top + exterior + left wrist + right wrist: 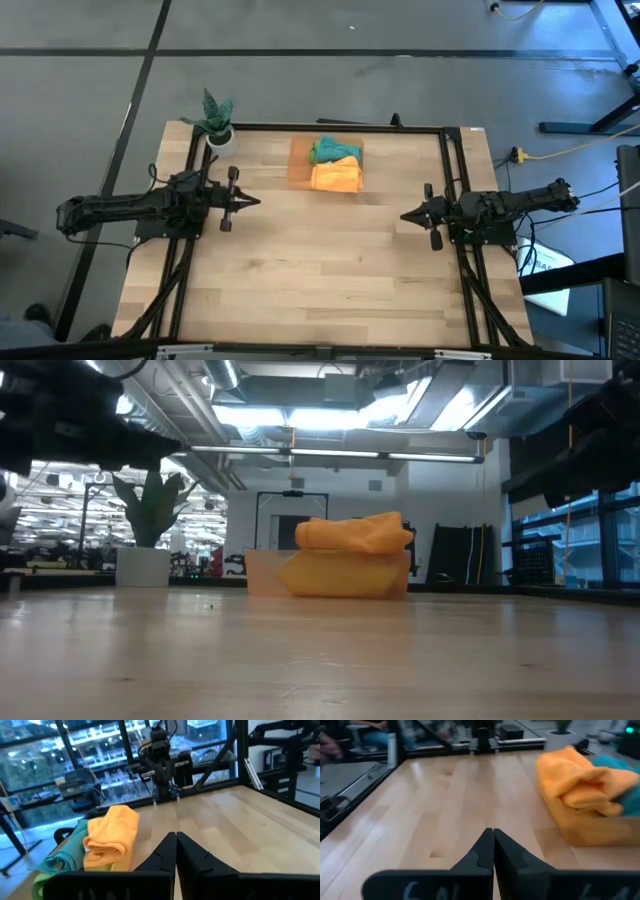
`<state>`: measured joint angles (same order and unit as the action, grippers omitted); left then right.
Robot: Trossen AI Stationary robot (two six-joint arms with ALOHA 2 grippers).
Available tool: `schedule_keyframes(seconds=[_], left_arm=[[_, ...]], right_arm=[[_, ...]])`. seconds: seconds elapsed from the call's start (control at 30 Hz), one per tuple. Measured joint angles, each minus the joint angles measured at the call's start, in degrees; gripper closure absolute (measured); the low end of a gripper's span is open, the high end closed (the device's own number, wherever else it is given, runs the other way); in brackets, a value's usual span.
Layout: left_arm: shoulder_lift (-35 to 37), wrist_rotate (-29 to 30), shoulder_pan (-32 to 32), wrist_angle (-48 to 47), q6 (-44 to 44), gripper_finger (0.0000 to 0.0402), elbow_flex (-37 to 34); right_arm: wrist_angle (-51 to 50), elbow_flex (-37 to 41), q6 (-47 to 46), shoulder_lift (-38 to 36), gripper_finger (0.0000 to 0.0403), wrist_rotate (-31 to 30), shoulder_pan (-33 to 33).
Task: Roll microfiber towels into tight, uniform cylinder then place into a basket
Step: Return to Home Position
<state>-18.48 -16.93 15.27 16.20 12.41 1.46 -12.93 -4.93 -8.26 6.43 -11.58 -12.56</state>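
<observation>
The translucent orange basket (300,165) stands on the table near its far edge. In it lie rolled towels: an orange one (336,178) on the near side, a teal one (337,150) and a green one (318,153) behind it. The orange towel (355,532) rises above the basket's rim (262,556) in the low view. My left gripper (254,200) is shut and pointing level at the table's left side. My right gripper (406,214) is shut and pointing level at the right side. Both hold nothing and stand apart from the basket.
A small white pot with a green plant (217,122) stands at the table's far left corner. A black frame (447,160) runs along the table's edges. Bare wood (320,270) spreads between the two grippers and toward the near edge.
</observation>
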Motion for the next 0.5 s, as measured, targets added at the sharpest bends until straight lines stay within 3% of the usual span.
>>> schedule_keyframes(seconds=[0.2,0.37,0.5], left_arm=[[3.1,-0.2,0.0,-3.2,-0.3,0.0399,-1.0],[3.2,0.1,0.0,-3.7,0.4,0.0399,-1.0],[3.2,4.0,0.0,-4.0,0.3,0.0399,-1.0]], right_arm=[[0.5,0.1,3.5,-0.7,0.0399,3.1,0.0],[0.5,0.1,5.9,-0.7,0.0395,-0.8,0.0],[0.5,0.1,7.2,-0.7,0.0389,-2.1,0.0]])
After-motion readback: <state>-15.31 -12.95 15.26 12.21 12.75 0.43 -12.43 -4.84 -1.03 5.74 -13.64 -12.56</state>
